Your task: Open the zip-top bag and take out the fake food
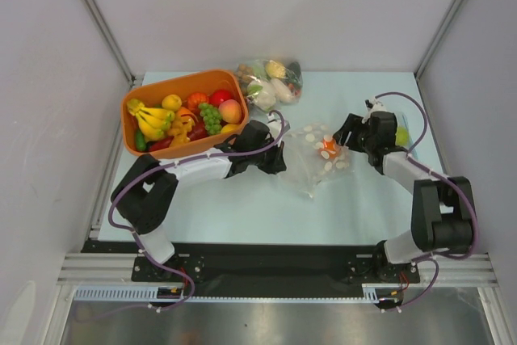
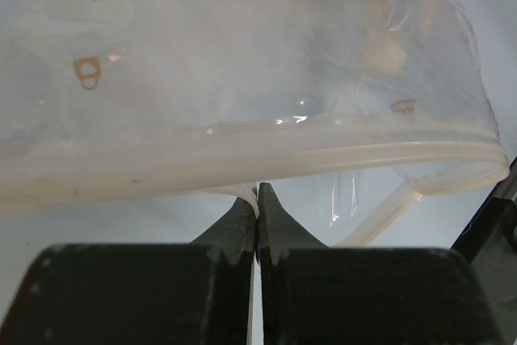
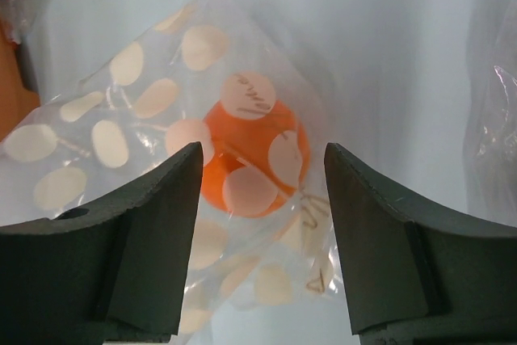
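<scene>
While the left gripper (image 2: 257, 199) has its jaws pressed flat together, I can see their tips sitting right at the pale zip strip of the zip-top bag (image 2: 242, 78), and a sliver of the bag's lower lip looks nipped between them. From above, that gripper (image 1: 279, 161) meets the bag's (image 1: 319, 169) left edge, with the bag lying on the pale table (image 1: 242, 208) between my two arms.

My right gripper (image 3: 262, 151) has its jaws well apart and nothing in them. Just ahead of the gap, inside the clear film, is an orange toy fruit (image 3: 242, 139) with pale round dots printed on the film around and over it. Overhead, the right gripper (image 1: 346, 139) is at the bag's right end, close to the orange fruit (image 1: 329, 148); whether the fingers touch the film I cannot tell.

An orange basket (image 1: 178, 80) stands at the back left, heaped with bananas (image 1: 153, 117) and grapes (image 1: 210, 117). A second clear bag (image 1: 271, 82) of toy food lies just right of it at the back edge
</scene>
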Motion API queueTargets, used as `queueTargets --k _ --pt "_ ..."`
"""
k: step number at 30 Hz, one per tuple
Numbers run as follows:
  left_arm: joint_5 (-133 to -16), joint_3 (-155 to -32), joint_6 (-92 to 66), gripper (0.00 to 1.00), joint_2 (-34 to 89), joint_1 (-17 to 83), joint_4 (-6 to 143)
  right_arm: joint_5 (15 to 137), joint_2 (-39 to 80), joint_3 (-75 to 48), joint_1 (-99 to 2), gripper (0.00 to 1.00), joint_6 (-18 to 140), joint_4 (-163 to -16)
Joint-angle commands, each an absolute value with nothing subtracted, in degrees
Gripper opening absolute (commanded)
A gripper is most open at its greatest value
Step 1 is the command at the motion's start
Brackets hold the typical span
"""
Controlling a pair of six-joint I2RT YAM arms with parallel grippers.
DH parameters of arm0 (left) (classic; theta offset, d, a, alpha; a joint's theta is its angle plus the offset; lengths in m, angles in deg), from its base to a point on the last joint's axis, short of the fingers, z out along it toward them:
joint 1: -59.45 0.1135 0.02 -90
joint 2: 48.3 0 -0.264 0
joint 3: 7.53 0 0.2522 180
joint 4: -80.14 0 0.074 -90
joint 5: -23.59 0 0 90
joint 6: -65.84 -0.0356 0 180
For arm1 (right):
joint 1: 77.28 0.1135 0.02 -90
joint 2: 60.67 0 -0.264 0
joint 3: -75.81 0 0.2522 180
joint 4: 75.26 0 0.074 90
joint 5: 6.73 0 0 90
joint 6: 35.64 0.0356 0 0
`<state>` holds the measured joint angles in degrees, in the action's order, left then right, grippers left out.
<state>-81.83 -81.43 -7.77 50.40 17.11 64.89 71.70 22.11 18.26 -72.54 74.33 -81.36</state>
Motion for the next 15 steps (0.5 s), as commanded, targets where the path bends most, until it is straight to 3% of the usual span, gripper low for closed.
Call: queueTargets --k 1,4,8,11,15 --pt "-82.9 -83.7 -9.6 0.0 50.6 17.3 64.8 71.1 26.9 15.3 -72.8 0.66 75.3 -75.4" --pt "-83.0 -83.8 -9.7 0.01 50.4 17.3 65.0 71.1 30.9 14.3 -72.8 0.66 75.6 -75.0" --pt "-83.0 -84.0 -10.4 0.0 50.5 17.2 64.9 71.1 33.6 13.9 -72.7 0.56 76.0 -75.8" --pt "-82.0 -84.6 -10.7 0.0 50.9 17.2 64.4 71.6 34.4 14.0 -72.4 0.34 75.4 -77.5" --pt "-80.0 -84.7 -11.0 0.01 50.3 17.2 63.8 71.9 34.9 14.1 -71.8 0.19 75.3 -78.9"
